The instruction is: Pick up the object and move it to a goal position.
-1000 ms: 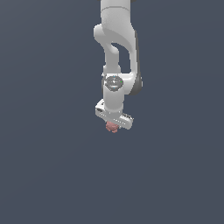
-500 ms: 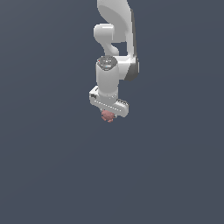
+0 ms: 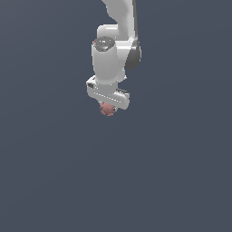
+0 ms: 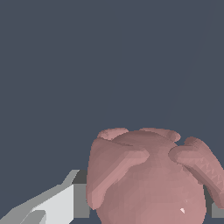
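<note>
The object (image 3: 107,109) is a small bumpy pinkish-red lump, with limb-like parts folded against it. It sits just under the white gripper bar (image 3: 108,97) in the exterior view. My gripper (image 3: 108,108) is shut on it and holds it in the air. In the wrist view the object (image 4: 148,179) fills the near field, with one finger (image 4: 57,205) against its side. The other finger is mostly hidden behind the object.
The white arm (image 3: 115,45) comes down from the top of the exterior view. A plain dark grey-blue surface (image 3: 54,172) lies all around. No other object shows.
The arm has moved up and toward the exterior view's left with the object held in the gripper. The gripper bar still shows at about the same angle.
</note>
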